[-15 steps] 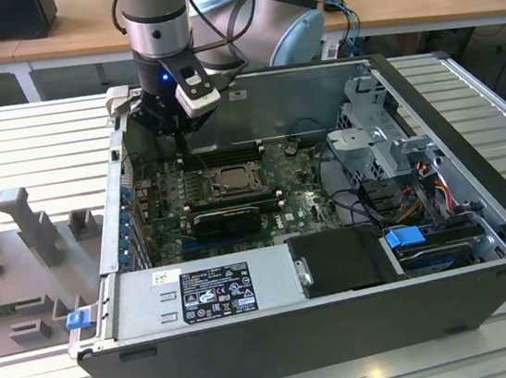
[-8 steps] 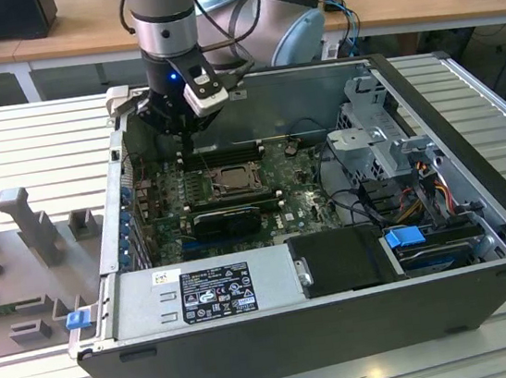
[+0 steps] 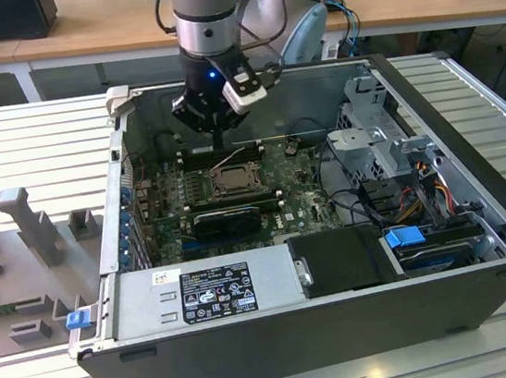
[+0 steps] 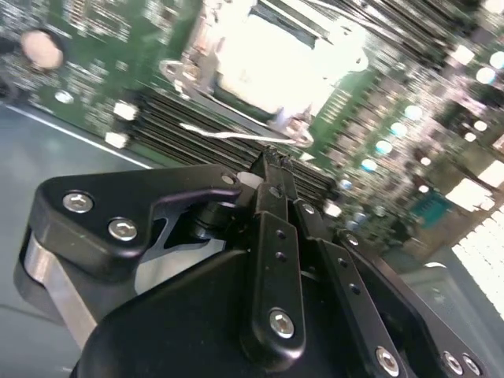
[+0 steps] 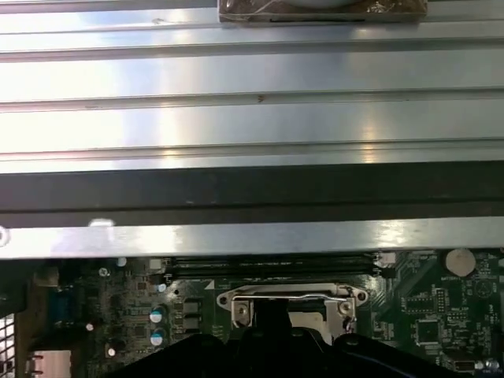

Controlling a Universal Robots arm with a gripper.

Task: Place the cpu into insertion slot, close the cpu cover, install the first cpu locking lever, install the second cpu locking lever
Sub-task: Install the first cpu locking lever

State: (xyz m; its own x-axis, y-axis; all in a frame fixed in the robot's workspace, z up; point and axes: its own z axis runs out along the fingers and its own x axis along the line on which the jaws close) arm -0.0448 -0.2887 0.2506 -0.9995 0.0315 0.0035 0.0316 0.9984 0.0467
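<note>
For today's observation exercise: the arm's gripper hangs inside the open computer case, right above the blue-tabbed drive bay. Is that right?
Not quite. In the exterior view the gripper hangs inside the open computer case, but above the insertion slot on the motherboard; the blue-tabbed drive bay sits well apart.

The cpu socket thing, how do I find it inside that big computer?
Find the open black computer case on the metal table, then the green motherboard on its floor. The insertion slot sits just below the gripper, behind the long black card. It is the one square part with a shiny metal frame; the memory slots are long and thin.
</note>
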